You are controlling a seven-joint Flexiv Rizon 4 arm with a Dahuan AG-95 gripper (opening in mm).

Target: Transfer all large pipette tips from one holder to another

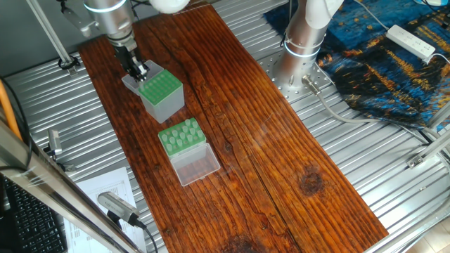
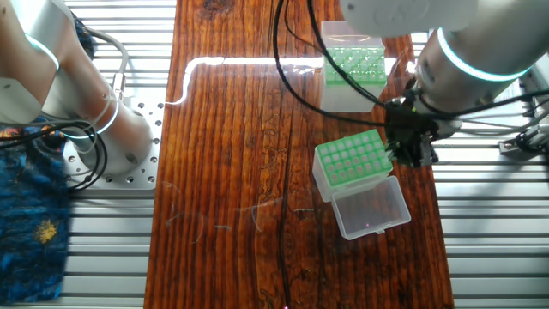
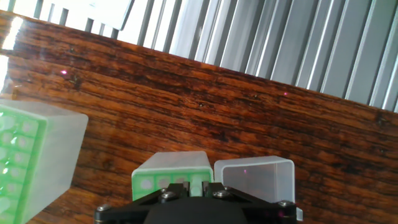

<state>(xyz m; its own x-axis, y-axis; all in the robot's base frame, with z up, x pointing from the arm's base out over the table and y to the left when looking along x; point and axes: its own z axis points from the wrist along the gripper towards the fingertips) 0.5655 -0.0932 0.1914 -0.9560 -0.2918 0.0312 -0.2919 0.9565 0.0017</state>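
My gripper [image 1: 139, 70] [image 2: 410, 153] hangs over the far edge of the grey-sided holder [image 1: 163, 90] [image 2: 347, 159]. In the hand view the holder's green top [image 3: 163, 182] lies just beyond the gripper [image 3: 195, 185]. The jaws stand close together around a pale green pipette tip [image 3: 198, 179]. The other green-topped box [image 1: 181, 137] [image 2: 354, 64] [image 3: 18, 155] stands beside the holder. Several large pipette tips [image 1: 184, 130] stand in it. Its clear lid [image 1: 197, 165] lies open.
Both boxes stand on a wooden board [image 1: 267, 140] on a slatted metal table. The holder's own clear lid [image 2: 371, 206] [image 3: 255, 177] lies open beside it. The arm's base [image 1: 302, 42], a blue cloth [image 1: 380, 63] and papers [image 1: 105, 190] flank the board.
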